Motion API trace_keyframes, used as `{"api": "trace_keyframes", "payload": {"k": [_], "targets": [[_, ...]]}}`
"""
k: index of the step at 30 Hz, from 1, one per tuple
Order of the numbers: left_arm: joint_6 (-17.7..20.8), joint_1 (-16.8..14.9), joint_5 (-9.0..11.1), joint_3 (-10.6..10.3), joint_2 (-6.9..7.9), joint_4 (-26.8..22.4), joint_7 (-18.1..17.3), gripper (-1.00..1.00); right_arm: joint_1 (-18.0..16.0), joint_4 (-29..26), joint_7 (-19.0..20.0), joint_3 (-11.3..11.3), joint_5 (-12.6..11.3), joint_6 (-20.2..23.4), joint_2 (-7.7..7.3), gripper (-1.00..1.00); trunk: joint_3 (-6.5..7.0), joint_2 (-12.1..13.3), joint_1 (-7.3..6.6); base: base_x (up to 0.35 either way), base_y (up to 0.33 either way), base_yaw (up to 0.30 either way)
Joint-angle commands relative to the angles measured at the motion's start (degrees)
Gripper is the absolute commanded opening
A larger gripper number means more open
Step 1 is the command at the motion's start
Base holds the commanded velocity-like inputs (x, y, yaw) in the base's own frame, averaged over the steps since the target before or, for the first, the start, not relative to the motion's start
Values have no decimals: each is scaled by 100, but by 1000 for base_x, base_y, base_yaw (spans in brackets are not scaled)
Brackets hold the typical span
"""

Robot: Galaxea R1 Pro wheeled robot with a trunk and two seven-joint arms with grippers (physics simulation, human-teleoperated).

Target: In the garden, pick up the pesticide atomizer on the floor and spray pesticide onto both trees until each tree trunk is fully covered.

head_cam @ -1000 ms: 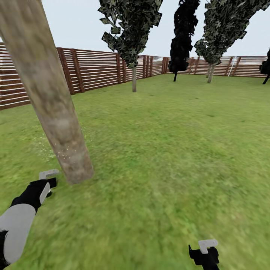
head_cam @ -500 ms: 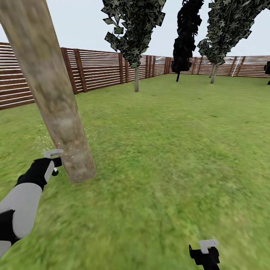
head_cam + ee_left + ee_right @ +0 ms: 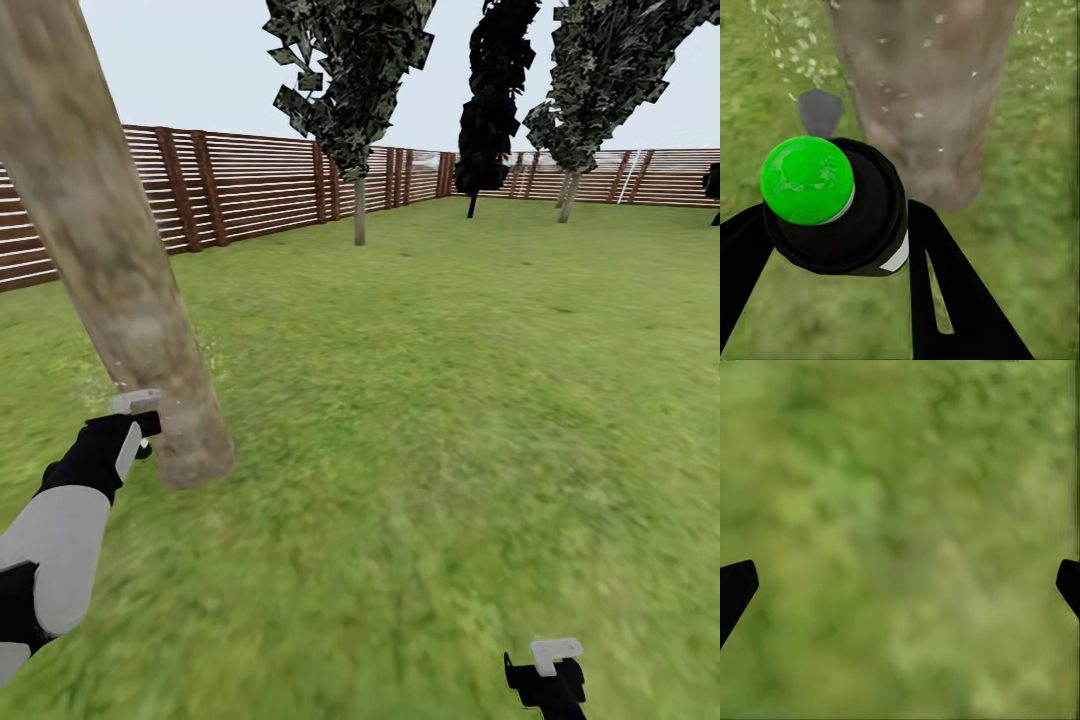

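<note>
The pesticide atomizer, a dark bottle with a white label and a bright green top, sits between the black fingers of my left gripper, which is shut on it. It points at the thick grey-beige tree trunk a short way in front of it, close to the trunk's base. White specks of pesticide float over the bark and the grass beside it. A second tree with a thin grey trunk stands farther off by the fence. My right gripper hangs open low over the grass.
A reddish-brown slat fence rings the lawn. A narrow black tree and another leafy tree stand at the far side. Open grass stretches to the right of the near trunk.
My left gripper with the atomizer has risen and come closer to the trunk. The view has shifted a little, sliding the trunk leftward. The right gripper holds still.
</note>
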Motion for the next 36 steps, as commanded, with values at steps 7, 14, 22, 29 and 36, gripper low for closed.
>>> {"api": "trace_keyframes", "payload": {"k": [7, 14, 22, 29, 36], "targets": [[34, -3, -68, 18, 5, -20, -15, -100, -4, 9, -19, -43, 60, -22, 2, 100, -5, -2, 0, 253, -166, 127], [14, 27, -68, 24, -19, -1, 7, -100, -4, 9, -19, -43, 60, -18, -3, 100, -5, -2, 0, 76, -79, 155], [-10, 352, -68, 47, -19, 30, 255, -100, -4, 8, -20, -43, 60, -22, -3, 100, -5, -2, 0, 150, -232, 1], [-22, 498, -69, 49, -11, 56, 265, -100, -4, 8, -20, -43, 60, -24, 2, 100, -5, -2, 0, 151, -235, 205], [-13, 503, -66, 43, -19, 50, 266, -100, -4, 8, -20, -43, 60, -24, 2, 100, -5, -2, 0, 153, -238, 134]]}}
